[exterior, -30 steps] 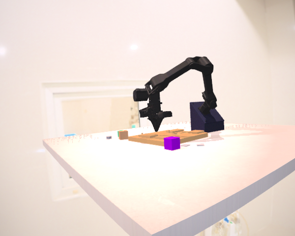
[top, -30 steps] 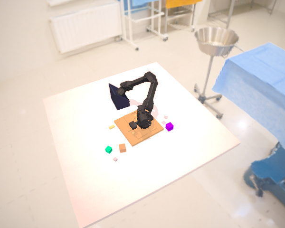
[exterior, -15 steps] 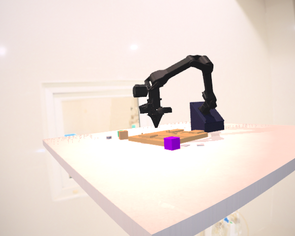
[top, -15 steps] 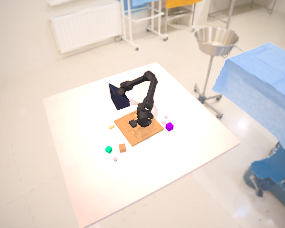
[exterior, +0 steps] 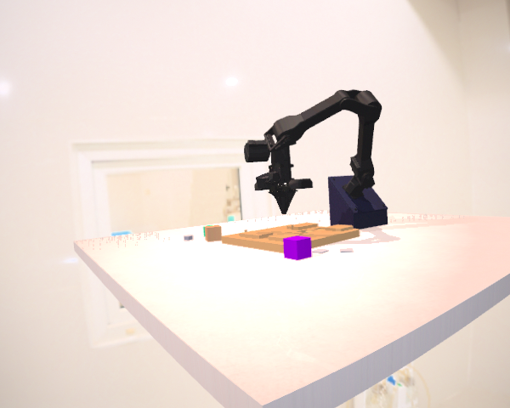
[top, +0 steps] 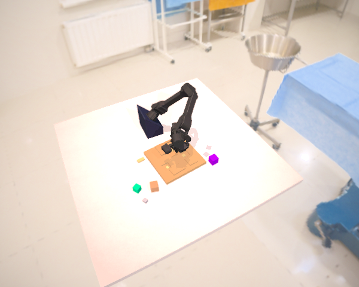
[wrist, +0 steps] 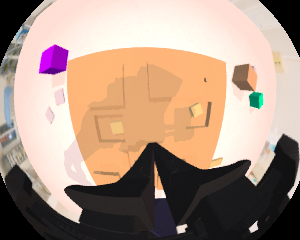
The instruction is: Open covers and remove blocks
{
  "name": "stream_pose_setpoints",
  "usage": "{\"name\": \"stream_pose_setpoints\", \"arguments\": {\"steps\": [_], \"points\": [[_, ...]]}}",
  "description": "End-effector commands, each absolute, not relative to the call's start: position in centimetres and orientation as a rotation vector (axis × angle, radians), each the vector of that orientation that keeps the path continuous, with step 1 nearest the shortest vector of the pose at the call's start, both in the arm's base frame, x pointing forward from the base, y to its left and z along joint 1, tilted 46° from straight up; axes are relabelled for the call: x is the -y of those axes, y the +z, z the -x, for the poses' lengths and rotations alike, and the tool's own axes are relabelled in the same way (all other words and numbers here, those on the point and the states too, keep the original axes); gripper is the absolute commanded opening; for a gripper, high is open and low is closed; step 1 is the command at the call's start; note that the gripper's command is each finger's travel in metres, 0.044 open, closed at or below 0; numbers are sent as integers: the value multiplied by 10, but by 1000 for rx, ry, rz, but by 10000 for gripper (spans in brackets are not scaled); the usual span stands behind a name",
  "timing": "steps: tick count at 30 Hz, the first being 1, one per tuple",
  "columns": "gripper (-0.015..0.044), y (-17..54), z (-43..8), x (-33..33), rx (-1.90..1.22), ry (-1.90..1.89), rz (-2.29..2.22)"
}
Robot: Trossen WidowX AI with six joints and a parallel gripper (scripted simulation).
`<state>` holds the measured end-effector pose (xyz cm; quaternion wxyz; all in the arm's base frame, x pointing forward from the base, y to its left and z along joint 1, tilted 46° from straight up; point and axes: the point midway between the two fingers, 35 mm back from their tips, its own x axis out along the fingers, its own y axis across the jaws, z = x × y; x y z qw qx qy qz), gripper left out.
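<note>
The orange-brown puzzle board [top: 169,179] [exterior: 252,243] [wrist: 140,55] lies flat on the table. Its covers share its colour, and their exact positions are hard to tell. One pale yellow block [top: 183,155] [wrist: 117,127] shows in a well on the purple cube's side. Another yellow block [top: 167,167] [wrist: 196,110] shows in a well on the brown cube's side. A third yellow block [top: 140,159] [wrist: 216,162] lies on the table beside the board. My gripper [exterior: 284,212] [wrist: 152,145] is shut and empty, pointing down above the board. The hand and its shadow hide part of the board.
A purple cube [top: 213,159] [exterior: 297,247] [wrist: 53,60] stands near one board corner. Pinkish flat pieces [top: 208,147] [wrist: 60,96] lie near it. On another side are a brown cube [top: 154,186] [exterior: 212,233] [wrist: 244,77], a green cube [top: 137,188] [wrist: 256,100] and a small greyish block [top: 145,200] [exterior: 188,237].
</note>
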<state>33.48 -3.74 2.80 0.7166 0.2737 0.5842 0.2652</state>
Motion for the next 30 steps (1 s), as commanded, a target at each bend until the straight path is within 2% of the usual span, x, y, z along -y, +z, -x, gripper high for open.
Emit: {"name": "stream_pose_setpoints", "arguments": {"steps": [1, 19, 30], "points": [[0, 31, -315, 34, -1282, 606, -576], [0, 36, -222, 5, -1229, 697, -453], [0, 17, -222, -14, -1227, 700, -445]]}}
